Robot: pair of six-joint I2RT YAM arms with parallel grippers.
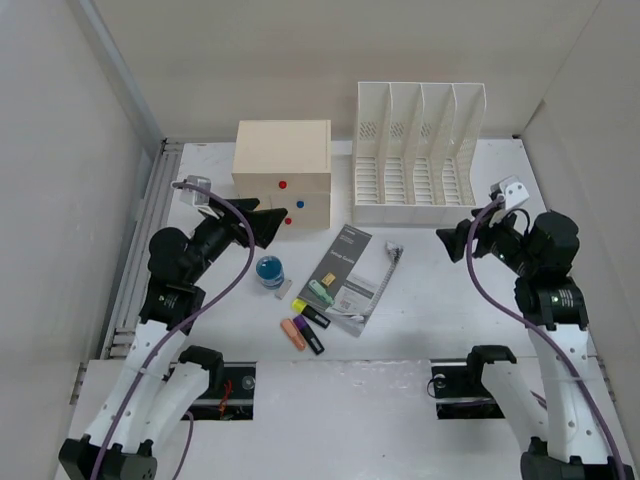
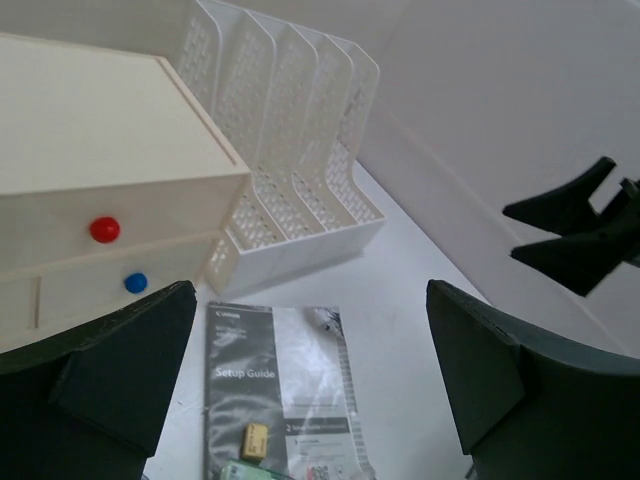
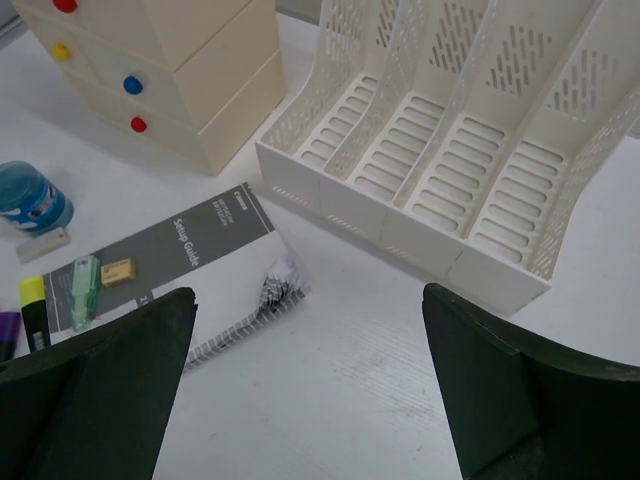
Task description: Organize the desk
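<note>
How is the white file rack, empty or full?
Empty: all four slots of the file rack show bare slotted floors.

Top camera: fixed high behind the arm bases, looking down and forward over the whole desk (image 1: 430,300). Left wrist camera: well above the surface, facing across toward the right gripper (image 2: 512,230), with the drawer box (image 2: 100,130) close. Right wrist camera: lower, tilted down, facing far and left. All three share the drawer box, file rack (image 2: 290,190) and setup guide (image 2: 275,370).
</note>
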